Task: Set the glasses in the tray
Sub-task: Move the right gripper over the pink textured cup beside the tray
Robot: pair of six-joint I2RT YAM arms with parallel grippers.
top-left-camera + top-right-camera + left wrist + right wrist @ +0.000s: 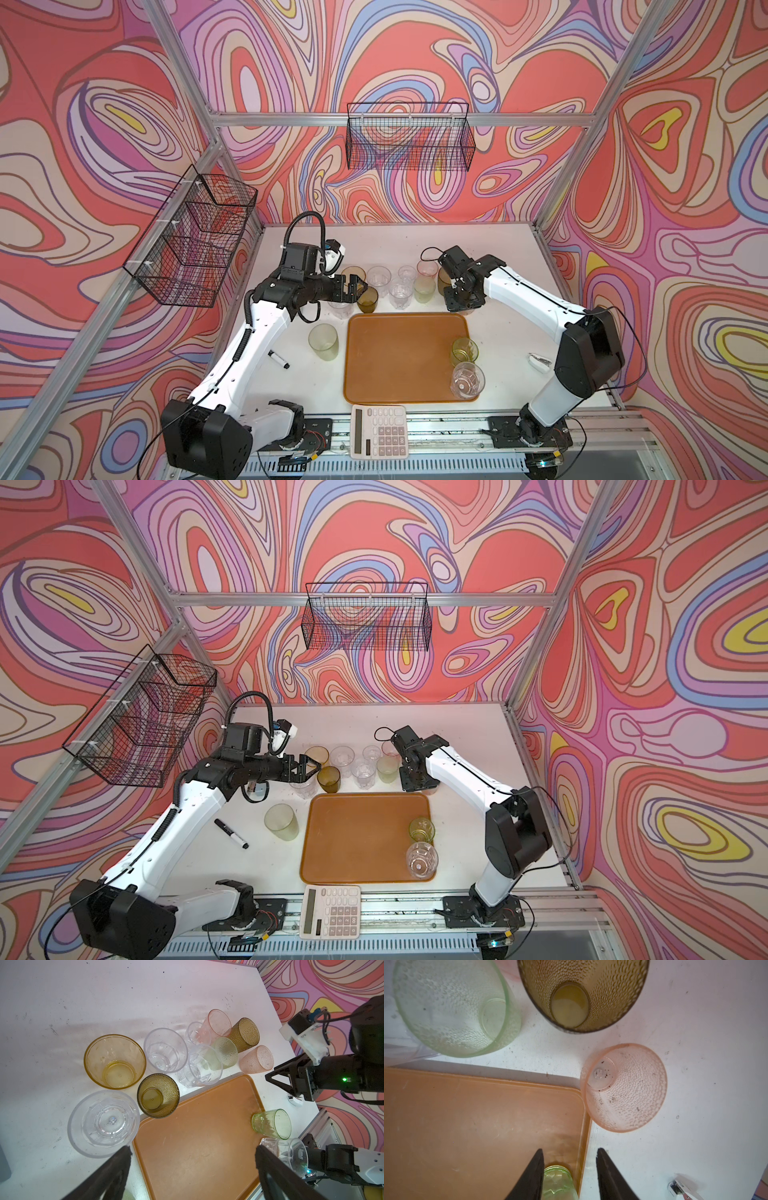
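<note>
We see the right gripper (pixel 570 1150) with its jaws partly apart and nothing between them, poised over the far right corner of the tray (pixel 467 1126). A pink glass (pixel 625 1086) stands on the table (pixel 507 332) just outside that corner, ahead of the fingertips. A bright green glass (pixel 464 351) and a clear glass (pixel 468 380) stand inside the tray along its right edge. The left gripper (pixel 360 288) gapes wide and empty, its tips close to an olive-brown glass (pixel 367 300) standing on the table just beyond the tray's far left corner.
</note>
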